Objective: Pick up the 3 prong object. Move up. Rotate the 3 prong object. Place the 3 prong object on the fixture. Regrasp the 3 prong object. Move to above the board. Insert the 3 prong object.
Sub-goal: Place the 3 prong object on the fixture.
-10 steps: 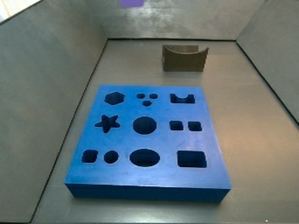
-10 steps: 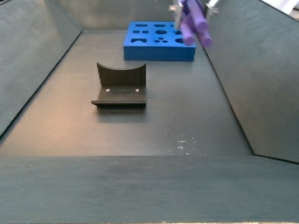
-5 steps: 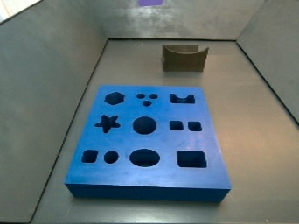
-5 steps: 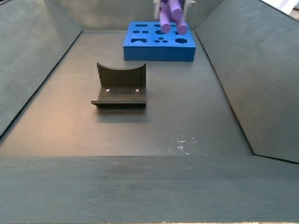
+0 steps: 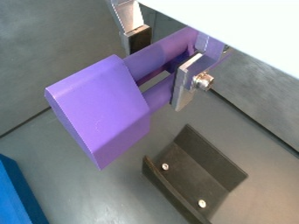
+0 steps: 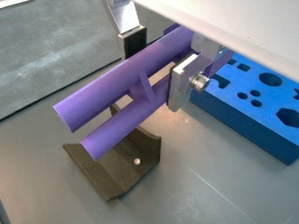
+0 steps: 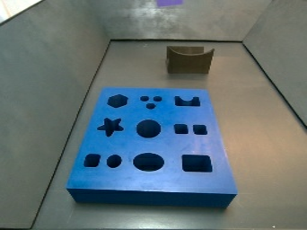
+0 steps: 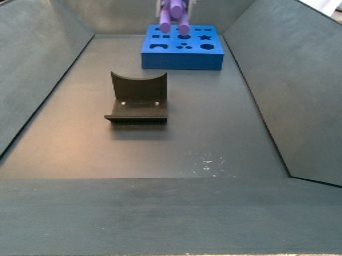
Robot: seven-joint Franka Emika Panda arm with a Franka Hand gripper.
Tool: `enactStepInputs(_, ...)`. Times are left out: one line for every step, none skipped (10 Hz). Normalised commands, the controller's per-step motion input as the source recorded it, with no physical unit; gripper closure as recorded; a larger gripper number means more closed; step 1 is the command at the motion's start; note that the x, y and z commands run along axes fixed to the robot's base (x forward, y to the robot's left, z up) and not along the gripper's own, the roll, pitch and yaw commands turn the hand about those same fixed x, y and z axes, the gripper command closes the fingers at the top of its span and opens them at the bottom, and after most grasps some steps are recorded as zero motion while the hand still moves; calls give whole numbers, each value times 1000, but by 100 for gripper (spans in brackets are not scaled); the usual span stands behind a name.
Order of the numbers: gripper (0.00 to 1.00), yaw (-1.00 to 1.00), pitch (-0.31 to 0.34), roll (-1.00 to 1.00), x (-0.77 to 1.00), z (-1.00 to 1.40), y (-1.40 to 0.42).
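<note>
While pincer [image 5: 158, 63] grips 3 prong object [image 5: 111, 109], aloft

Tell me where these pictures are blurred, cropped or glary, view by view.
In both wrist views the 3 prong object fills the frame, sharp, clamped in the gripper. In a side view it is a soft purple smear cut off at the top edge. In a side view pale specks glint on the floor.

Purple 3 prong object [image 5: 117, 101], blocky head outermost, is clamped in the gripper [image 5: 162, 61] above the fixture [image 6: 117, 166], beside the blue board [image 6: 260, 105].
</note>
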Motion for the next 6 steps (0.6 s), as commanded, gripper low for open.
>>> enactStepInputs(100, 43, 153, 69, 775, 5, -28)
enactStepInputs(100, 44, 155, 73, 718, 8, -23)
enactStepInputs(100, -42, 79, -1000, 900, -287, 129)
enactStepInputs(100, -42, 81, -1000, 849, -284, 130)
enactStepInputs(100, -67, 76, -1000, 767, -174, 130)
enactStepInputs(100, -72, 88, -1000, 669, -85, 85)
